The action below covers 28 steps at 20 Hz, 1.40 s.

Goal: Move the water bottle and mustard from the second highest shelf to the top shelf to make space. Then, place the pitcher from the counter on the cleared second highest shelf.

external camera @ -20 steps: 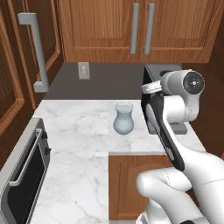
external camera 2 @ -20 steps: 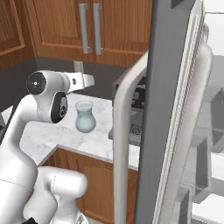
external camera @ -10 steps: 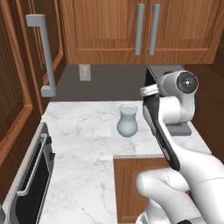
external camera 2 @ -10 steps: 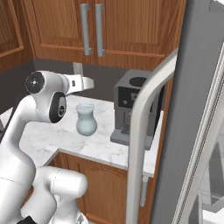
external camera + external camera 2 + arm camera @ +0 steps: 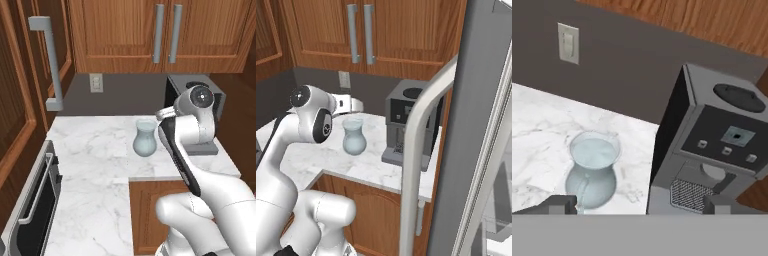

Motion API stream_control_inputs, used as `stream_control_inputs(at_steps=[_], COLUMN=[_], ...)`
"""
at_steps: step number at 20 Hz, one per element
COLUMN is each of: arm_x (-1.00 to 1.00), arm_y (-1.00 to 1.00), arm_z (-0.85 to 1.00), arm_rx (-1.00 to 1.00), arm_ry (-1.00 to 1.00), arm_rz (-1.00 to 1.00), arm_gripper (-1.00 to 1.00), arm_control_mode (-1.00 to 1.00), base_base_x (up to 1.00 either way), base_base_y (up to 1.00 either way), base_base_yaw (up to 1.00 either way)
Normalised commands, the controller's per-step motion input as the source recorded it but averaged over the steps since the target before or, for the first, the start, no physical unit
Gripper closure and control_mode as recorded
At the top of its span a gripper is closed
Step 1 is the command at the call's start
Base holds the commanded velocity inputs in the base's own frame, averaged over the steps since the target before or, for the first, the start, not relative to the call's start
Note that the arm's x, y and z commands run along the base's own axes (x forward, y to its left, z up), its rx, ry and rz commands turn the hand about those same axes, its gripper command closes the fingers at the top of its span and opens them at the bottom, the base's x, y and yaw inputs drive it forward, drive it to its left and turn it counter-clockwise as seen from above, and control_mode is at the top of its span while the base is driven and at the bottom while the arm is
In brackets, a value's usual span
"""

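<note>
Pitcher (image 5: pixel 145 139) upright on counter (image 5: pixel 90 150) beside coffee machine (image 5: pixel 717 145), nothing visible inside; jaws wide open, empty.

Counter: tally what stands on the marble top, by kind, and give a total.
Glass pitcher: 1
Coffee machine: 1
Toaster oven: 1
Total: 3 things on the counter
</note>
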Motion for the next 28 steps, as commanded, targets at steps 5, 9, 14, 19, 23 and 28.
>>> stream_control_inputs(at_steps=[5,9,14,19,23,28], arm_x=[0.04,0.02,0.04,0.12,0.15,0.12], arm_y=[0.17,0.11,0.0,0.0,0.06,0.24], arm_z=[-0.63,-0.71,-0.49,-0.19,-0.01,0.0], arm_rx=[0.01,0.11,0.21,0.22,0.11,0.0], arm_ry=[0.05,0.0,0.0,0.02,0.04,0.08], arm_rz=[0.0,-0.03,-0.05,-0.02,0.0,0.0], arm_gripper=[-1.0,-1.0,-1.0,-1.0,-1.0,-1.0], arm_control_mode=[-1.0,-1.0,-1.0,-1.0,-1.0,-1.0], base_base_x=[0.0,0.0,0.0,0.0,0.0,0.0], base_base_y=[0.0,0.0,0.0,0.0,0.0,0.0], base_base_yaw=[0.0,0.0,0.0,0.0,0.0,0.0])
